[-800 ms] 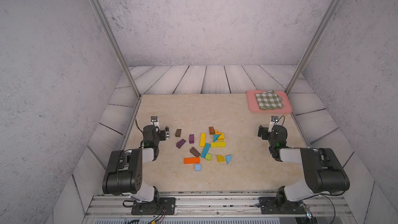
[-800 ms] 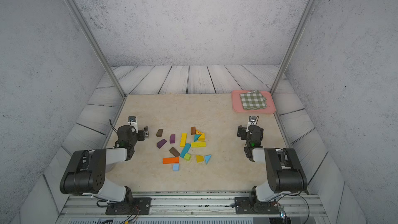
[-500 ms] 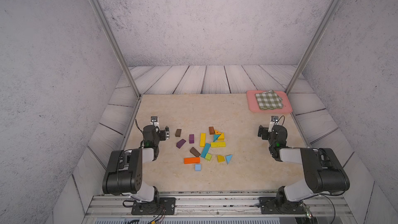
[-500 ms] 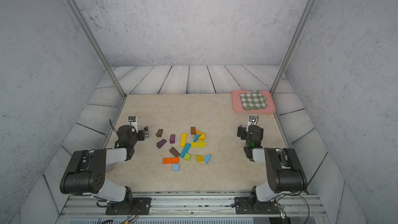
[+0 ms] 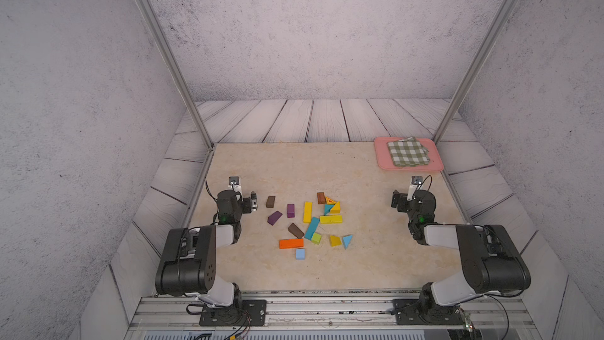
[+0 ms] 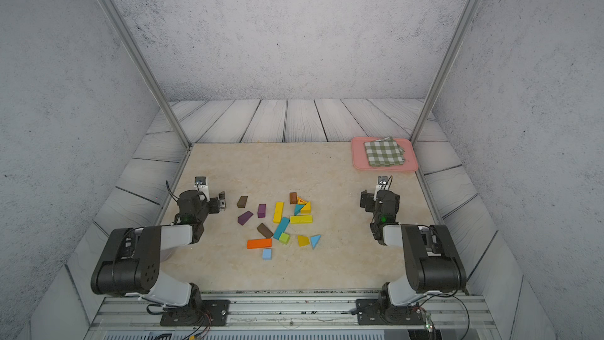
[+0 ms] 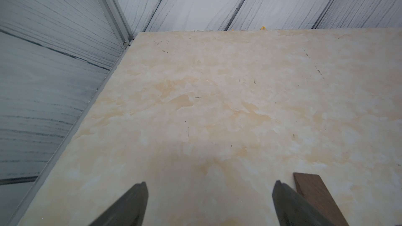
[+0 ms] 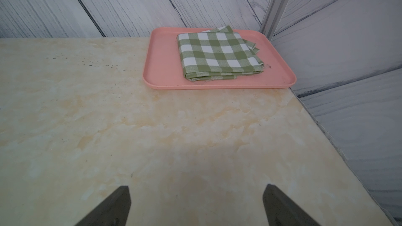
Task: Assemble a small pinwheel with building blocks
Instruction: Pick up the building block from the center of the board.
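The building blocks lie loose in the middle of the table in both top views. Among them are a yellow bar (image 5: 307,212), a teal bar (image 5: 312,227), an orange bar (image 5: 291,243), a light-blue cube (image 5: 300,253), a green cube (image 5: 316,238), a purple wedge (image 5: 274,217) and a blue triangle (image 5: 347,241). My left gripper (image 5: 242,200) rests low at the table's left side, open and empty (image 7: 210,183). A brown block (image 7: 315,194) lies just beside one of its fingers. My right gripper (image 5: 408,199) rests at the right side, open and empty (image 8: 196,186), well apart from the blocks.
A pink tray (image 5: 380,161) stands at the back right corner with a folded green-checked cloth (image 5: 408,152) on it; the right wrist view shows the tray (image 8: 161,70) and the cloth (image 8: 217,53) ahead. Metal frame posts and plank walls border the table.
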You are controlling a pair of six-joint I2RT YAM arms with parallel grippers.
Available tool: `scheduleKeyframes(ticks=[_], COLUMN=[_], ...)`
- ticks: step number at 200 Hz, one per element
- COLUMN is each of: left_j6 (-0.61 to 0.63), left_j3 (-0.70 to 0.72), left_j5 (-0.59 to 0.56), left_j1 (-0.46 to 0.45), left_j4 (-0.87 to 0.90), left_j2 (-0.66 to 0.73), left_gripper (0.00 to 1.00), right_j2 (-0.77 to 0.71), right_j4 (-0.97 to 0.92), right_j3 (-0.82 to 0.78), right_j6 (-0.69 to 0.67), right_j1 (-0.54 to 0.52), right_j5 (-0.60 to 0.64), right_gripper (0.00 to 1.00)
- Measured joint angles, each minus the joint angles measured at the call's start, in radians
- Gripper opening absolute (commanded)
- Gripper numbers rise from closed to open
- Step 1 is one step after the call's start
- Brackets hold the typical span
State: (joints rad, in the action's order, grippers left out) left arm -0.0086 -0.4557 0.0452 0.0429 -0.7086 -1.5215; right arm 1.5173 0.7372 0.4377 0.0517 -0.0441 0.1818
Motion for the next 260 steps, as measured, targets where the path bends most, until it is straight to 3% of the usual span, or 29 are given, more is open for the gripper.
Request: scheduleKeyframes(ticks=[73, 99, 121, 137, 150, 164, 181, 203, 224, 260], left_j6=[-0.001, -0.051, -0.232, -0.451, -0.574, -0.623, -0.637, -0.636, -0.635, -0.616], left_j3=[-0.003, -0.087, -0.197, -0.249, -0.260, -0.270, -0.306, -0.357, -0.409, -0.487], left_j5=[-0.013, -0.086, -0.101, -0.121, -0.089, -0.031, 0.017, 0.053, 0.059, 0.029], left_j1=[-0.001, -0.028, -0.040, -0.031, 0.001, 0.031, 0.027, 0.008, -0.013, -0.078], left_j4=[0.003, 0.237, 0.399, 0.520, 0.618, 0.737, 0.917, 1.093, 1.194, 1.321], left_j2=[0.005, 0.140, 0.316, 0.408, 0.439, 0.426, 0.392, 0.391, 0.393, 0.359], left_gripper=[0.96, 0.96, 0.96, 0.96, 0.96, 0.96, 0.96, 0.96, 0.96, 0.96], right_j2=[-0.002, -0.068, -0.174, -0.216, -0.205, -0.188, -0.187, -0.188, -0.189, -0.139], right_j4=[-0.023, -0.256, -0.380, -0.455, -0.503, -0.556, -0.682, -0.819, -0.904, -1.059], right_j3=[0.009, 0.116, 0.235, 0.306, 0.349, 0.358, 0.361, 0.391, 0.413, 0.491], right_j6=[-0.005, -0.007, 0.093, 0.237, 0.298, 0.340, 0.323, 0.258, 0.217, 0.231], right_j1=[-0.002, -0.005, -0.006, -0.006, -0.007, -0.026, -0.153, -0.458, -0.692, -0.967], right_j5=[-0.005, -0.061, -0.175, -0.249, -0.358, -0.443, -0.459, -0.437, -0.411, -0.269], right_gripper=[0.99, 0.99, 0.99, 0.99, 0.99, 0.99, 0.99, 1.00, 0.85, 0.81])
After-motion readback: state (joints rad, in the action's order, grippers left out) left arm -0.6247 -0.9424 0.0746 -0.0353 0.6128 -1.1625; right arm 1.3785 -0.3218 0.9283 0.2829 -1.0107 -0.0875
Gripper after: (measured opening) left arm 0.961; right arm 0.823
